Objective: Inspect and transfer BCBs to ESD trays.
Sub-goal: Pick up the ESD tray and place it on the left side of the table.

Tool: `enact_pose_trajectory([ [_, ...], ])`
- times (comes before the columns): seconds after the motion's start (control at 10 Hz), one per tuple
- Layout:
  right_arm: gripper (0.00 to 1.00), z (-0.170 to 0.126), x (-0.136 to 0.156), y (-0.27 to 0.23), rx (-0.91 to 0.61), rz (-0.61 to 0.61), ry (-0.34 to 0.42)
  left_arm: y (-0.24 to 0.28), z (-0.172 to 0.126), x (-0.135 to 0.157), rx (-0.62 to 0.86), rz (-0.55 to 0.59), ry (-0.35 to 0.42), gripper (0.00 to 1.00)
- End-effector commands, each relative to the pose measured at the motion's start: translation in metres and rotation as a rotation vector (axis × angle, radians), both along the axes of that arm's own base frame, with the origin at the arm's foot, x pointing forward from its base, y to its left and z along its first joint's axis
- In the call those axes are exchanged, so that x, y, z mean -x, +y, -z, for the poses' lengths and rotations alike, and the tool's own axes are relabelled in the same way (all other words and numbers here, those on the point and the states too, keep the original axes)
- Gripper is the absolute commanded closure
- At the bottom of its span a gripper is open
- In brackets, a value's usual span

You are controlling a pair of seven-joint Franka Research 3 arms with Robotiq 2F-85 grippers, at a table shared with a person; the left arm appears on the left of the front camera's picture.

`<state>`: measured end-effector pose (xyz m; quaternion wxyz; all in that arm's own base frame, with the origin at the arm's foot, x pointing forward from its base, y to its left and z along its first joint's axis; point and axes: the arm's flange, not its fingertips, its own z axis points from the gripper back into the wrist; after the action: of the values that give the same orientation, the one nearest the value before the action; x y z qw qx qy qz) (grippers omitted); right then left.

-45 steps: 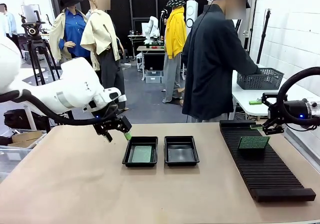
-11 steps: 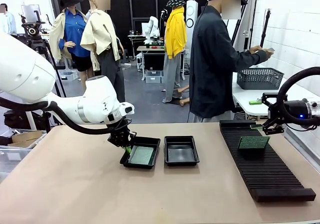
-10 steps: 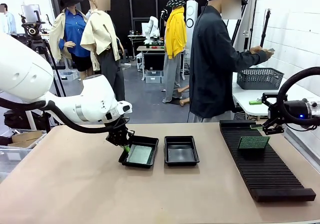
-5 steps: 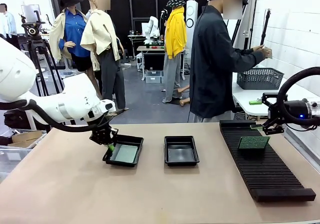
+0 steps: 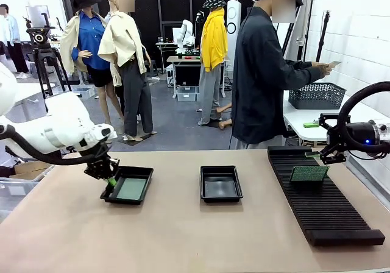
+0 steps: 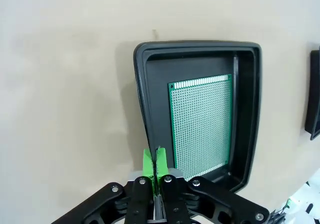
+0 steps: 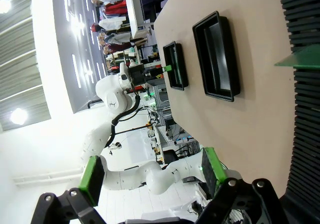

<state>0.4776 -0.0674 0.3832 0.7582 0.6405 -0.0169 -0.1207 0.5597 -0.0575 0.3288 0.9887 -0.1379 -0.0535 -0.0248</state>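
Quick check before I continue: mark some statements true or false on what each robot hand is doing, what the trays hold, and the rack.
1. The left hand is shut on the rim of the left tray. True.
2. The left tray is empty. False: a green board lies flat on its floor.
3. The middle tray holds a board. False: it is empty.
4. A second board sits on the rack. True.
5. The right hand is shut on a board. False: its fingers are wide apart and hold nothing.
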Motion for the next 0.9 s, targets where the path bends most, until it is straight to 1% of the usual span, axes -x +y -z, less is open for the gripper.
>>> enact_pose_trajectory([
  [0.0, 0.00, 0.000, 0.002, 0.003, 0.010, 0.009, 0.006, 0.036, -0.006, 0.010, 0.052, -0.023, -0.010, 1.00],
  [0.1, 0.00, 0.000, 0.002, 0.003, 0.010, 0.009, 0.006, 0.053, -0.007, 0.009, 0.061, -0.030, -0.040, 1.00],
  [0.3, 0.00, 0.000, 0.002, 0.003, 0.010, 0.009, 0.006, 0.082, -0.010, 0.007, 0.020, -0.040, -0.046, 1.00],
  [0.5, 0.00, 0.000, 0.002, 0.003, 0.010, 0.009, 0.006, 0.108, -0.011, 0.001, -0.023, -0.024, -0.022, 1.00],
  [0.6, 0.00, 0.000, 0.002, 0.003, 0.010, 0.009, 0.006, 0.121, -0.011, -0.001, -0.065, -0.012, -0.024, 1.00],
  [0.8, 0.00, 0.000, 0.002, 0.003, 0.010, 0.009, 0.006, 0.145, -0.011, -0.001, -0.094, 0.045, 0.017, 1.00],
])
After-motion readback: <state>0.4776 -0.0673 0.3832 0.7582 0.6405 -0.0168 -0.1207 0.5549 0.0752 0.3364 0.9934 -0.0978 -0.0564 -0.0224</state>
